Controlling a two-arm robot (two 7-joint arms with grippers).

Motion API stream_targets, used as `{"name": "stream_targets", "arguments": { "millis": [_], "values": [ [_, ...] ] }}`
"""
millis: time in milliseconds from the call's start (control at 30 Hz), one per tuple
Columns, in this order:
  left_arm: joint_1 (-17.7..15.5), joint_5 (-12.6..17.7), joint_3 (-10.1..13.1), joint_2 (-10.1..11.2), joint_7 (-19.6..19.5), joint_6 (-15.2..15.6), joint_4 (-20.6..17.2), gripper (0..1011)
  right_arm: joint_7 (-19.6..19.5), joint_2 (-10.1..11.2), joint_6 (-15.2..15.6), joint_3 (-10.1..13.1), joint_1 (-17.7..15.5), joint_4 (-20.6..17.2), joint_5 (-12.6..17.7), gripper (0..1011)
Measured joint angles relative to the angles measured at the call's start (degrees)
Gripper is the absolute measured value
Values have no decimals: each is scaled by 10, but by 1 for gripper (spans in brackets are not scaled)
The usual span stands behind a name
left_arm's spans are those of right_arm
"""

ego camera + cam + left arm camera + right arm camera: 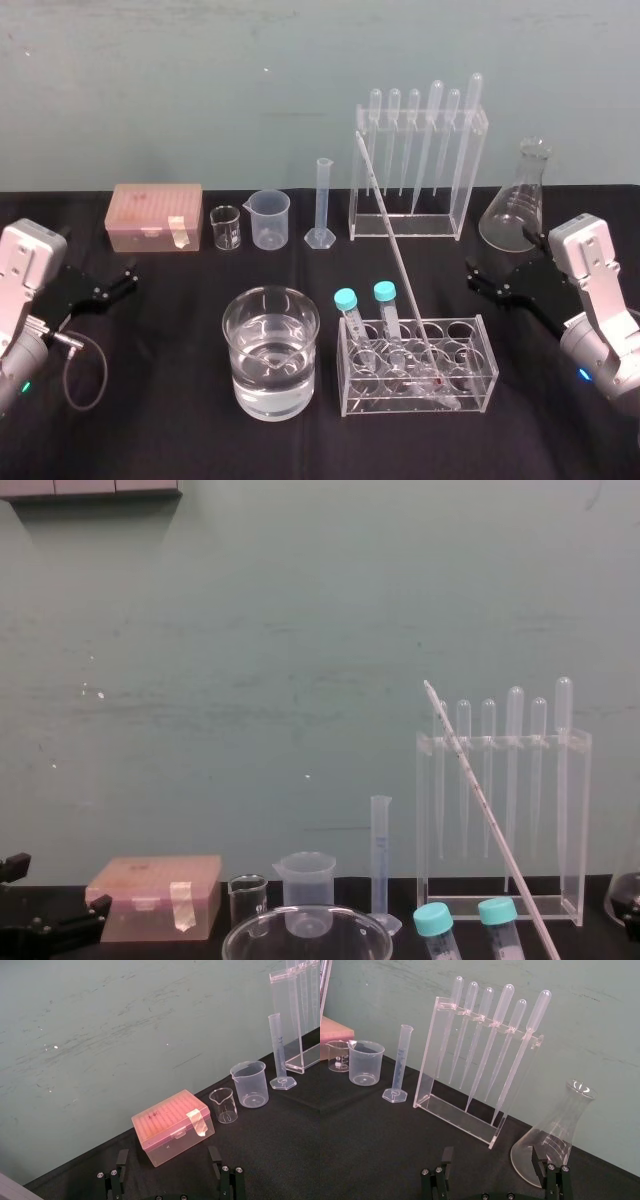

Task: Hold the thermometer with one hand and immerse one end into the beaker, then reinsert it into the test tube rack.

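Thermometer (395, 250) leaning in test tube rack (470, 375), jaws wide.
Its foot sits right of the beaker (228, 325); left gripper (128, 278) and right gripper (478, 280) at the table's (150, 420) sides, well apart from it.

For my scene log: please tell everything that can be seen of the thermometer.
The thermometer is a long, thin, whitish rod, seemingly glass, with faint marks. It stands tilted: its lower end sits in the low clear rack beside two blue-capped tubes; its top leans back-left before the pipette stand. The left gripper and right gripper are apart from it.
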Motion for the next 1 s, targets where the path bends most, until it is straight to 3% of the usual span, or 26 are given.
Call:
{"name": "stream_targets", "arguments": {
  "millis": [500,633,733,867,1000],
  "values": [
    [0,0,0,0,0,0,0,1008,0,0,0,0,0,0,0,1003],
    [0,0,0,0,0,0,0,1008,14,3,10,10,-1,-10,9,1003],
    [0,0,0,0,0,0,0,1008,41,7,33,26,-2,-28,41,1003],
    [0,0,0,0,0,0,0,1008,105,18,98,61,-1,-75,123,1003],
    [0,0,0,0,0,0,0,1008,159,28,153,79,11,-111,177,1003]
  ]
}}
